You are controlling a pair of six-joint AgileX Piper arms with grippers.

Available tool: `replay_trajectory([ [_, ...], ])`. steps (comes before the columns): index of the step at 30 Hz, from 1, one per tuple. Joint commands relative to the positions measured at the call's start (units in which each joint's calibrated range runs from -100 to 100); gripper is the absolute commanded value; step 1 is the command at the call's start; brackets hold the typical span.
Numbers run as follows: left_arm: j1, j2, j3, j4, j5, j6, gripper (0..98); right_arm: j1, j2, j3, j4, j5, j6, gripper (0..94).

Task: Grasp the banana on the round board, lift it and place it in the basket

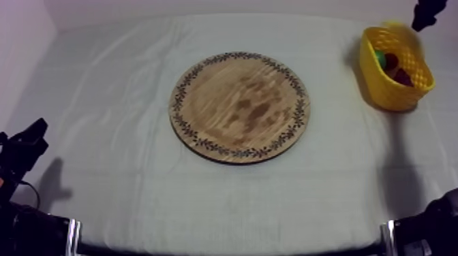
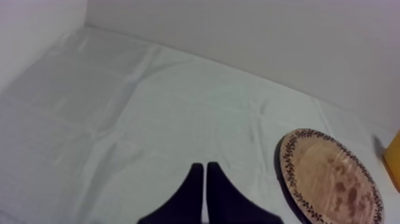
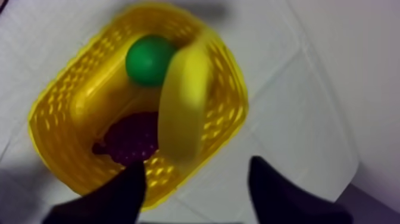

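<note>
The banana (image 3: 184, 101) is the hardest thing for us to read. In the right wrist view it is a smeared yellow streak over the yellow basket (image 3: 56, 113), running from the basket's inside across one long rim. We cannot tell whether it rests on anything or touches that rim. From above we cannot separate it from the basket's own yellow.

Our right gripper (image 3: 198, 167) hangs above the basket with its two fingers spread wide and nothing between them. Only the fingers' ends show, and the rest is cut off. In the top view it (image 1: 426, 13) is a dark shape clipped by the picture's edge, just beyond the basket (image 1: 388, 92), which stands at the table's (image 1: 102, 102) far right corner.

Inside the basket, a round green fruit (image 3: 149, 59) is partly hidden behind the banana, and we cannot settle its kind. A dark purple bunch of grapes (image 3: 134, 140) lies on the basket's floor, also partly covered. From above, a dark red patch (image 1: 402, 73) shows in the basket, and we cannot tell whether it is the grapes or another fruit.

The wooden board (image 1: 239, 107) lies at the table's middle, its whole patterned rim in view from above. The left wrist view cuts off one side of it. Our left gripper (image 2: 205, 170) has its fingers pressed together in a narrow wedge, holding nothing, over the cloth. From above it (image 1: 27, 139) sits by the table's left edge, toward the near corner.

We count one board, one basket, one banana, one green fruit, one bunch of grapes and two grippers.
</note>
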Motion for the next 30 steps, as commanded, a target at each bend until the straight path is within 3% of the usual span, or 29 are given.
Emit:
replay_trajectory([
  [1, 0.0, 0.0, 0.0, 0.02, 0.0, 0.0, 0.1, 0.1, -0.2, 0.6, 0.2, 0.0, -0.3, 73.6],
  [6, 0.0, 0.0, 0.0, 0.02, 0.0, 0.0, 0.1, -0.1, -3.0, 1.8, -0.6, -0.5, -0.8, 79.9],
  [14, 0.0, 0.0, 0.0, 0.02, 0.0, 0.0, 0.1, -1.7, -17.1, 8.4, -6.0, -5.2, -3.1, 73.7],
  [16, 0.0, 0.0, 0.0, 0.02, 0.0, 0.0, 0.1, -2.3, -22.3, 12.1, -7.7, -8.5, -4.6, 67.9],
  [19, 0.0, 0.0, 0.0, 0.02, 0.0, 0.0, 0.1, -3.4, -30.8, 19.5, -9.9, -15.5, -8.0, 49.5],
  [21, 0.0, 0.0, 0.0, 0.02, 0.0, 0.0, 0.1, -4.7, -36.5, 25.2, -10.2, -19.7, -10.6, 33.1],
  [23, 0.0, 0.0, 0.0, 0.02, 0.0, 0.0, 0.1, -6.2, -42.1, 31.2, -9.6, -23.3, -13.8, 23.4],
  [30, 0.0, 0.0, 0.0, 0.02, 0.0, 0.0, 0.1, -8.4, -59.9, 53.7, -9.7, -36.0, -22.1, 11.1],
])
